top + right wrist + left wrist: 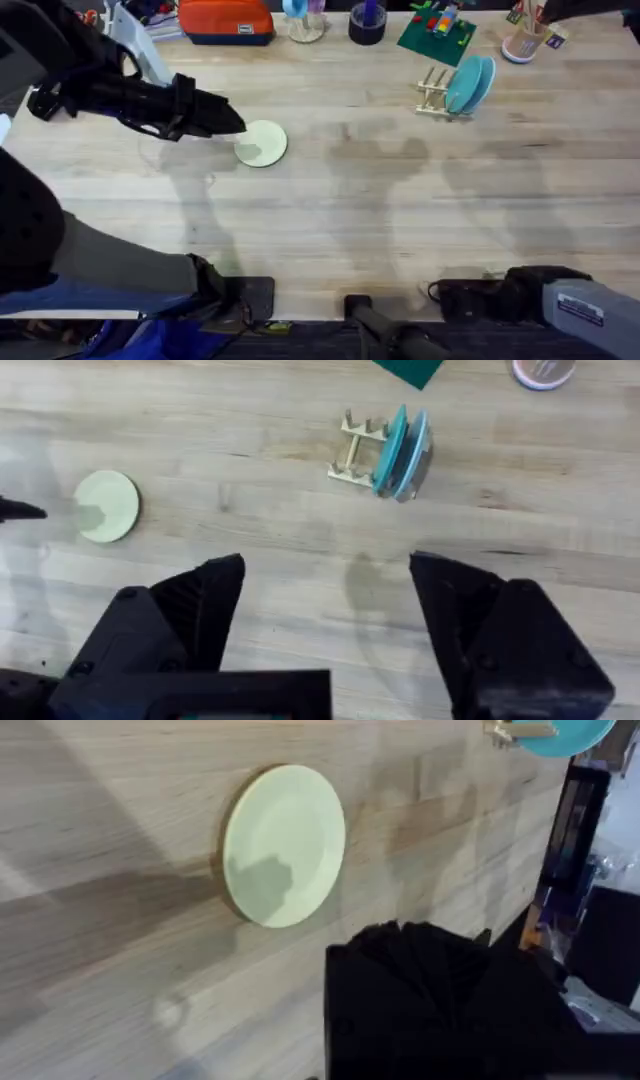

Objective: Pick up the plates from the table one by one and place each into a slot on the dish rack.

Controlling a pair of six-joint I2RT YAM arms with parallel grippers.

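- The left gripper (232,120) hangs at about ten o'clock over the table (330,210), its black tip just beside the cream plate (262,143); its fingers are closed.
- The cream plate is small, round, plain and pale yellow-green, lying flat on the wood left of centre.
- Two teal plates (470,84) stand on edge, side by side, in the dish rack (436,96) at about one o'clock.
- The right gripper (325,610) is held high at two o'clock, its black fingers (205,605) spread wide, grasping nothing.
- The table is pale planks; along its far edge sit an orange case (226,20), a green baseplate (436,36) and a cup (523,42).
- The left wrist view shows the cream plate (285,845) close, with a shadow across it; the right wrist view takes in plate (106,506) and rack (362,448) together.
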